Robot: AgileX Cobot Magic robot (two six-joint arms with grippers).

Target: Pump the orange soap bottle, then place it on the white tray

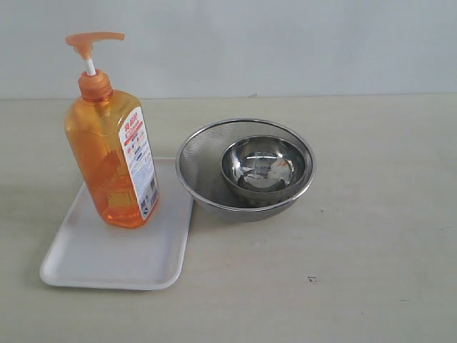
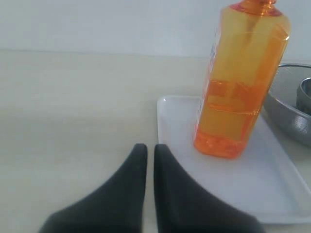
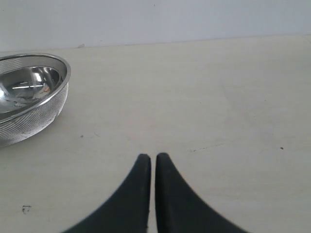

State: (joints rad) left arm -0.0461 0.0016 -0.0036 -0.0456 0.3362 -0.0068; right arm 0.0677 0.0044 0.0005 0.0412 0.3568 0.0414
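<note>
The orange soap bottle (image 1: 114, 168) is seen upright on the white tray (image 1: 107, 266), toward its far end, with the pump head (image 1: 93, 41) raised. The placing is judged done. If a pump is owed, the head should be pressed straight down so the bottle is not tipped toward the mesh strainer (image 1: 196, 168) just beside the tray. The left gripper (image 2: 150, 148) is closed on nothing near the tray's corner. The right gripper (image 3: 153, 158), likewise closed on nothing, is seen over the table (image 1: 371, 236), well apart from the bottle.
</note>
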